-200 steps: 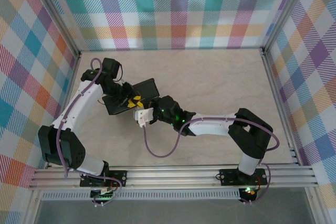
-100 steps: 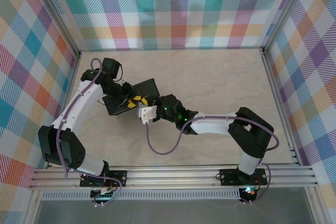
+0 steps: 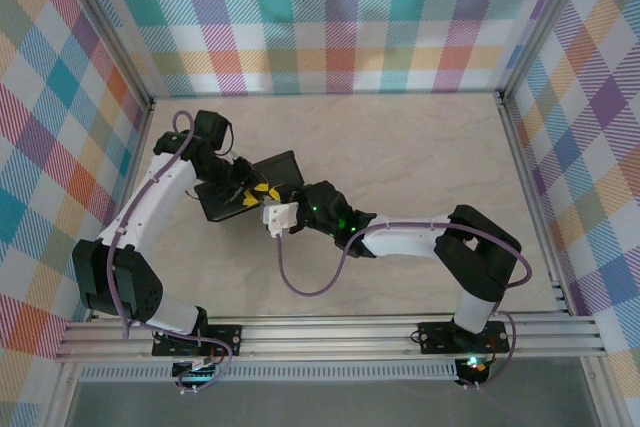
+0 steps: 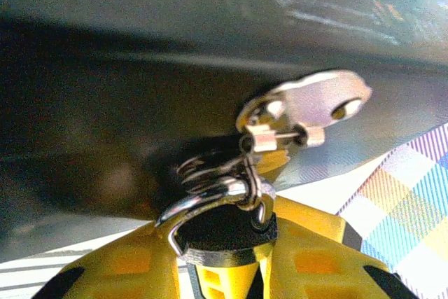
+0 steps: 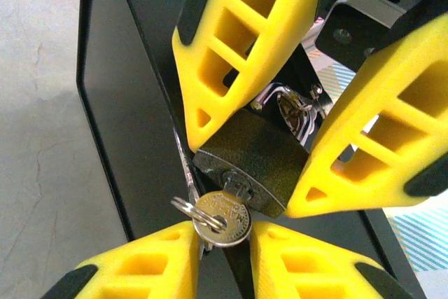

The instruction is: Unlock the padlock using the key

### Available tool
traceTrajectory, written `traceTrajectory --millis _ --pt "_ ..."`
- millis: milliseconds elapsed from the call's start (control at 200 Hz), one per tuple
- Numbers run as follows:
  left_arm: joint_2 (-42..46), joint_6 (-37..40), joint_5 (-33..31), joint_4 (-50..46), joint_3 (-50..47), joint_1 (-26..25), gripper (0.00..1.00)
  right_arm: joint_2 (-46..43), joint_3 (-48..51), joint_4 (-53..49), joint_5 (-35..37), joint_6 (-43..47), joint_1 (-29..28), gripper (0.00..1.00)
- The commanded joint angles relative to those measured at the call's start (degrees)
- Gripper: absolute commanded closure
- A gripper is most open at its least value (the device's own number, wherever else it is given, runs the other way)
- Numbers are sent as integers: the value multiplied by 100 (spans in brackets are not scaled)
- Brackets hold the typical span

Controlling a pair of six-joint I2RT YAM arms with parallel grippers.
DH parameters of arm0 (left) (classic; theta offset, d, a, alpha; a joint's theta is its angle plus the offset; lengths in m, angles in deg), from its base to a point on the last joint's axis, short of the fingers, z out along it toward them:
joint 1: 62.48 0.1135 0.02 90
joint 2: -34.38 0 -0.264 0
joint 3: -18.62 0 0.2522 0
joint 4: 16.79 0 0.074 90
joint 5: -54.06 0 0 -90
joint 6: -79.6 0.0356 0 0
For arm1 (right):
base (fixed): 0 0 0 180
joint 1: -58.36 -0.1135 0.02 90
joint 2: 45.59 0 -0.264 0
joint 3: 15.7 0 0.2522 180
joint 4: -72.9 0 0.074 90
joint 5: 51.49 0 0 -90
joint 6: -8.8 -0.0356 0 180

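**A:** Where was the padlock (image 5: 255, 155)?

**B:** It sat against the edge of the black box (image 5: 119, 103), above the pale table (image 5: 35, 103). The left gripper (image 5: 255, 166) had its yellow fingers (image 5: 238, 33) pressed onto the dark body from two sides, pinching it.

**A:** And the key (image 5: 224, 220)?

**B:** Its blade was in the keyhole on the padlock's end face. The round silver head stuck out toward the right wrist camera, with a small key ring (image 5: 183, 206) hanging from it.

**A:** Did the right gripper (image 5: 224, 232) have hold of it?

**B:** Its fingertips stood narrowly apart, one at each edge of the head. Whether they really squeezed it could not be told.

**A:** What did the left wrist camera show?

**B:** The shackle (image 4: 210, 197) curved up from between the left gripper's fingers. It lay just below a silver tab (image 4: 315, 99) on the box's dark side.
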Motion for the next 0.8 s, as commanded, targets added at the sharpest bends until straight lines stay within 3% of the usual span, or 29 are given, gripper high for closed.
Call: traceTrajectory --millis 0,215,500,710,795 --pt "115 63 282 -3 242 25 100 -12 -235 346 81 -67 -131 76" --pt "123 89 288 -47 302 25 100 60 -352 279 137 -32 -155 85" --pt "84 34 326 63 238 25 100 -45 -590 -71 268 45 -267 80" --pt "132 42 335 67 187 25 100 36 -747 -134 321 65 -313 86" --pt "129 41 344 89 146 25 100 31 -738 -102 343 64 -330 81"
